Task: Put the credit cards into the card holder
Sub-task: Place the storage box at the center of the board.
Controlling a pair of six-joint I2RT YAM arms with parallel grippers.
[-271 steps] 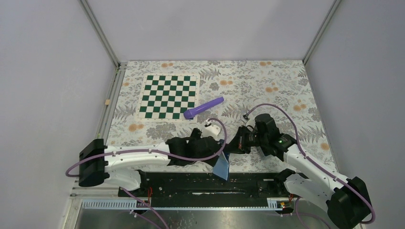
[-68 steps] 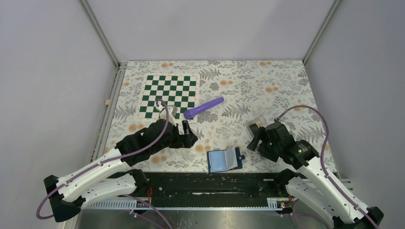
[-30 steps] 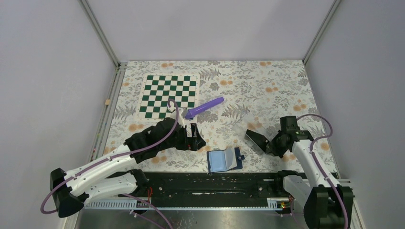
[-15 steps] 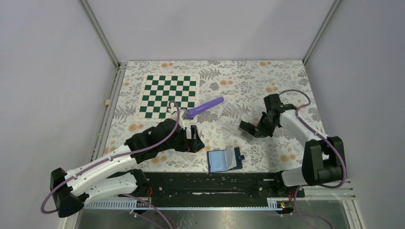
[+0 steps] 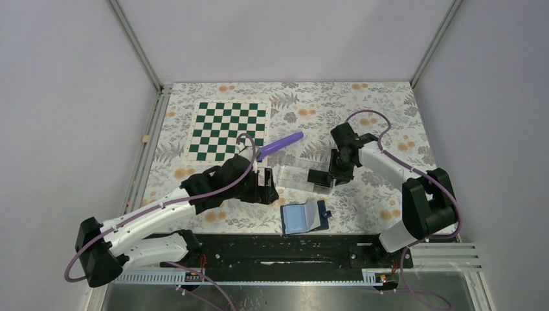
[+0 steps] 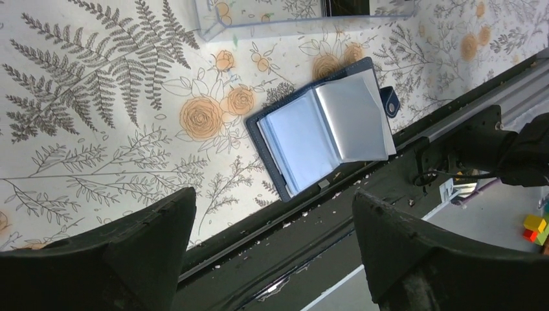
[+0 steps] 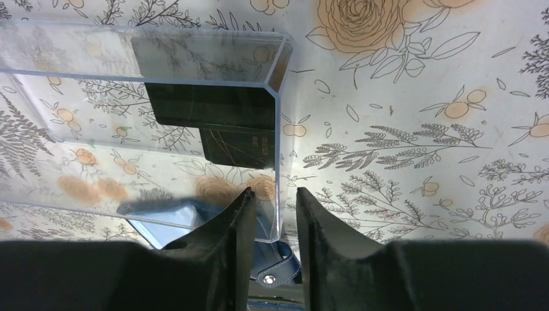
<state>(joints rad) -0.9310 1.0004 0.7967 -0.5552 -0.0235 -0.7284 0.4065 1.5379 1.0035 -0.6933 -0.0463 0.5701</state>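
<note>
Clear plastic makes the tray (image 7: 97, 97) hard to read, but the right wrist view shows it in the upper left of the frame, with dark cards (image 7: 213, 110) lying inside against its right-hand wall. The right gripper (image 7: 276, 194) straddles that wall from the bottom centre. Its jaws are slightly apart, with space showing on either side of the thin plastic, so this looks like a loose straddle, not a clamp. Taking the edge makes sense: a wall is the one part of a shallow tray that two fingers can take, and it leaves the cards uncovered. In the overhead view the tray sits mid-frame, just above the holder (image 5: 304, 217). The holder lies open at bottom centre by the table's near edge, pale pockets up and snap tab to the right, and no card shows in its pockets. Having the cards this near the holder probably keeps each carry short. The left gripper (image 6: 272, 201) hangs near the holder, at its upper left in the overhead view, jaws wide apart with nothing between them. It is likely poised to join the right gripper on the tray. A purple stick (image 5: 278, 146) and a chessboard (image 5: 228, 131) lie in the upper left, out of the way.
</note>
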